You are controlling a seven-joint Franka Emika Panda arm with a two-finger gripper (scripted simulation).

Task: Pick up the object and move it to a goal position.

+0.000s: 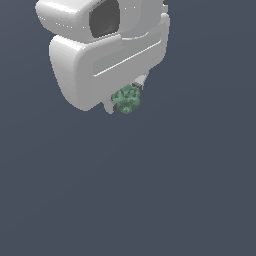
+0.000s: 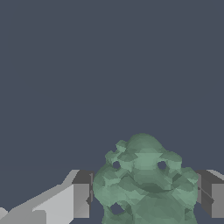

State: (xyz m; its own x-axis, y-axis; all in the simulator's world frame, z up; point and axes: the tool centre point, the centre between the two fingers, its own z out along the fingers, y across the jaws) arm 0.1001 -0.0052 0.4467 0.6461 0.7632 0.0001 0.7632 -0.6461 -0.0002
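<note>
Green object (image 2: 144,183) fills the end effector (image 2: 146,194) (holes only wrist-visible).

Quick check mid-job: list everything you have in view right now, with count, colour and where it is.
clump: one, mottled pale and dark green, between the claw's two fingers; in the exterior view it shows just under the white arm.
background: plain dark grey-blue, behind everything in both views; no goal marker shows.
fingers: two, grey with dark pads, one on each side of the clump, against it or nearly so.
claw: one, white, shut on the clump, upper middle of the exterior view.
</note>
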